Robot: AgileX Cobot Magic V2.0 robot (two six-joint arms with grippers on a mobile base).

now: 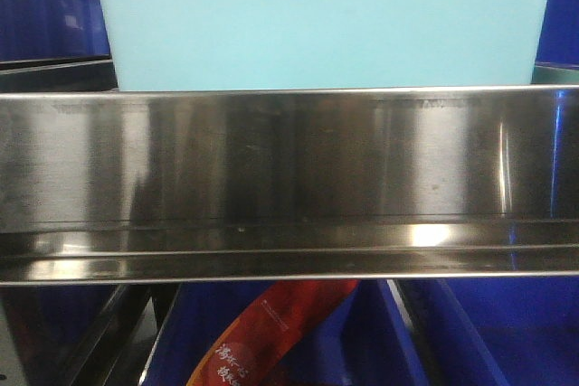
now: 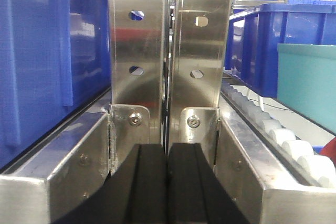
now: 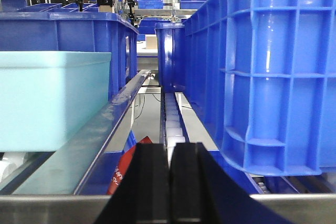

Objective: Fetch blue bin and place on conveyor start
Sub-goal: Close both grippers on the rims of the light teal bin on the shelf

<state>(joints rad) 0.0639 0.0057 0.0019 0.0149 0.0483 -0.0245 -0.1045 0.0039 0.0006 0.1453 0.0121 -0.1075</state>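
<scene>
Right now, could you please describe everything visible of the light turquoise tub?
The turquoise tub is a rectangular box of smooth, plain plastic, as it looks, with slightly tapered walls and a thin rim. It stands upright behind the steel rail, which hides its bottom edge. Dark blue crates stand beside it. Its inside is not visible, and nothing grips it.

Fingers of the left gripper touch before steel uprights, the blue bin at left.
</scene>
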